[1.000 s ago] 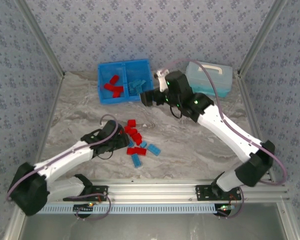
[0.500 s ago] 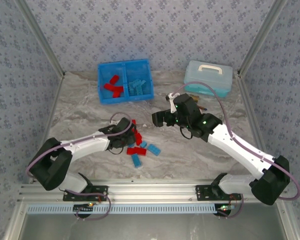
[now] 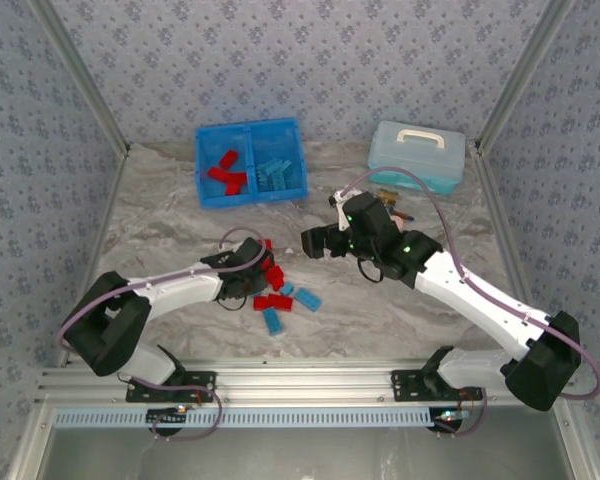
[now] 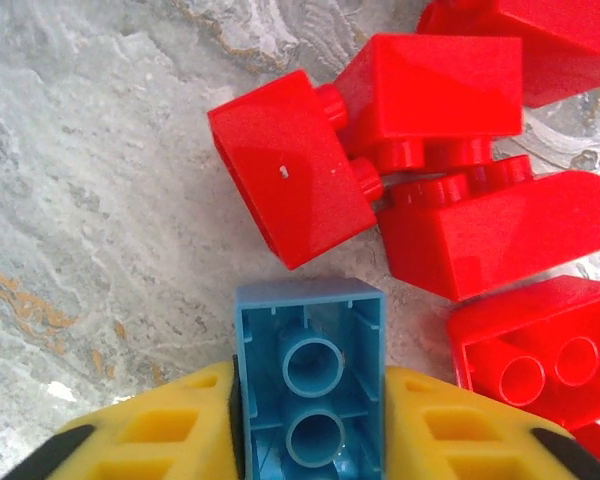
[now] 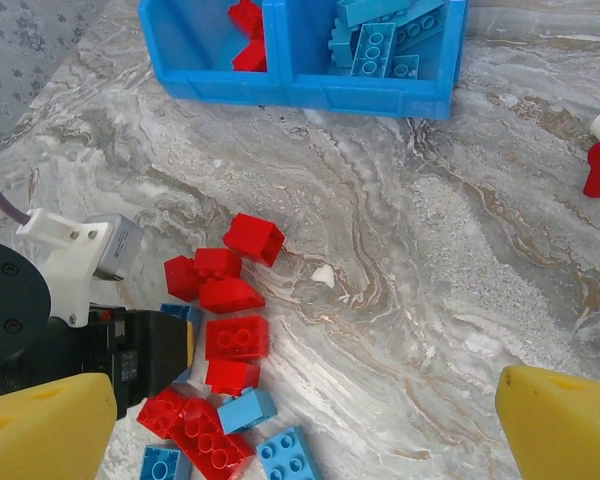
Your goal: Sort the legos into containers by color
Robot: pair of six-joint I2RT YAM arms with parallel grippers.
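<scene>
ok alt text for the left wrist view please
The left gripper grips a light blue lego between its yellow jaws, hollow underside facing the camera. Just beyond it, several red legos lie jumbled on the grey marbled table.

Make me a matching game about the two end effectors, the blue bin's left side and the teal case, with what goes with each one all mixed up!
Things
1. left end effector
2. right end effector
3. bin's left compartment
4. teal case

Places and states
A. wide open, holding nothing
B. has red legos inside
C. stands at the back right of the table
D. shut on a blue lego

Pairs: 1-D, 2-A, 3-B, 4-C
</scene>
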